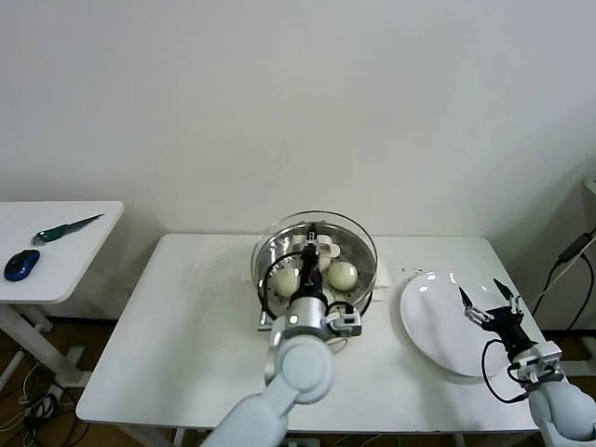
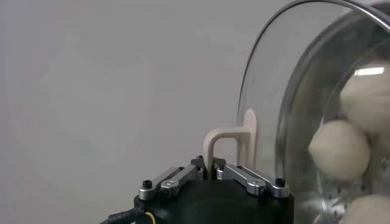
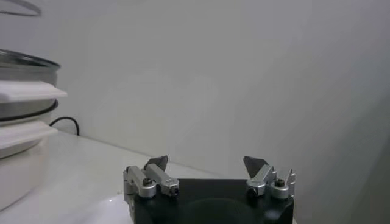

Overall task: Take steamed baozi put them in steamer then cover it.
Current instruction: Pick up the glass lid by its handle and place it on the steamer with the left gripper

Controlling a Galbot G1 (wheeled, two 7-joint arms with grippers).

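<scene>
The steamer [image 1: 270, 244], a shiny steel basket on a white base, stands at the back middle of the table, and three baozi [image 1: 285, 279] [image 1: 343, 275] show inside it. My left gripper [image 1: 312, 250] is shut on the white handle [image 2: 228, 143] of the cover [image 2: 268, 91]. The clear glass cover hangs level just above the steamer, and the baozi [image 2: 339, 149] show through it. In the right wrist view the steamer [image 3: 24, 76] stands off to one side. My right gripper [image 1: 489, 303] hangs open and holds nothing, above the white plate [image 1: 438, 326].
The white plate lies on the table's right part, with a cable [image 3: 67, 125] running behind the steamer's base. A small side table [image 1: 56, 247] to the left holds a blue mouse [image 1: 20, 264] and a green tool [image 1: 67, 229].
</scene>
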